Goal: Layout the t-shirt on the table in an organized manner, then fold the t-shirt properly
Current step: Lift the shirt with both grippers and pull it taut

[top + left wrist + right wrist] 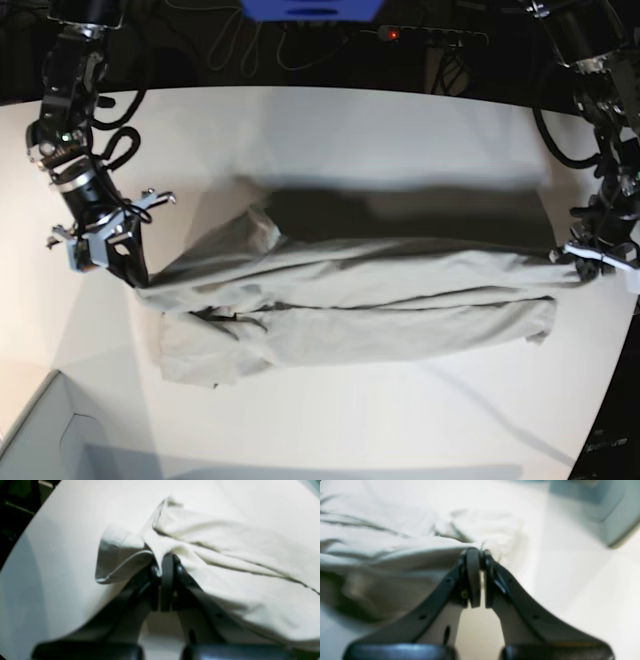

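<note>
T-shirt (380, 290) hangs stretched between both arms just above the table (330, 130), pulled into a long band running across the base view, w/ a dark shadow band on the tabletop behind it. Left gripper (167, 562) is clamped on a bunched bit of fabric, fingers together w/ cloth pinched between them; a folded-back hem or sleeve edge sits just beside it in the left wrist view. Right gripper (478, 555) is likewise closed tight on a shirt edge, cloth draping away to one side of it.

Progress, as I judge it: early. Shirt is held taut but not laid flat yet. Body is creased lengthwise, the lower part sags onto the table, and near the right arm's end (base view's left) one part is doubled over in a lump. No proper fold is made. Left to do: lower & spread it flat, smooth sleeves, then do the folds.

Around: pale grey box (50, 430) sits at the near corner of the table on the right arm's side, also seen blurred in the right wrist view (607, 507). It's near that end of the shirt, so could crowd the spread there. Dark cables & gear lie beyond the far edge, well apart. Rest of tabletop near the shirt looks bare. Wrist views are blurry, so can't tell which seam each gripper has.
</note>
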`<state>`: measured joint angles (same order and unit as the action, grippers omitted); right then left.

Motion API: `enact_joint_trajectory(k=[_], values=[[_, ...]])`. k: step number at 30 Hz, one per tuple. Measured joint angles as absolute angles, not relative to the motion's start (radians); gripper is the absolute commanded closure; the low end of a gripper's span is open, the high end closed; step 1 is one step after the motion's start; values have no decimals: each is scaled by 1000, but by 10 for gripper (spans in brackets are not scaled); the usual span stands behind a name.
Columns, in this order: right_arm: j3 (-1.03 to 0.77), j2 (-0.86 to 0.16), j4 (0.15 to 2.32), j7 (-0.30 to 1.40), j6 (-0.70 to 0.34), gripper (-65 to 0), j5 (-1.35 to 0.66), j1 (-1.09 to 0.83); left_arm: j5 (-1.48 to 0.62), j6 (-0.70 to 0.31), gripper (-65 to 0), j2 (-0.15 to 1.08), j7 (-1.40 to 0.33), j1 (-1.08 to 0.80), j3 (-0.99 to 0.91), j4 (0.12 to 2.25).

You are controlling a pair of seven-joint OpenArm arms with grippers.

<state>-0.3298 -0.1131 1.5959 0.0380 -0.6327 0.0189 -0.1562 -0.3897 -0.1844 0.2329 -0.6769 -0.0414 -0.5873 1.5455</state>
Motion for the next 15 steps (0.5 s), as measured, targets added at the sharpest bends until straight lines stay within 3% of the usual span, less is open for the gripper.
enact_joint_trajectory(k=[10,15], values=[[-445,-67,1677,44,-684,0,22,-232,-383,-183,-1,210,-677,-56,-588,1596],[-418,-75,1668,41,-683,0,21,-211,-384,-183,-1,205,-674,-51,-585,1551]])
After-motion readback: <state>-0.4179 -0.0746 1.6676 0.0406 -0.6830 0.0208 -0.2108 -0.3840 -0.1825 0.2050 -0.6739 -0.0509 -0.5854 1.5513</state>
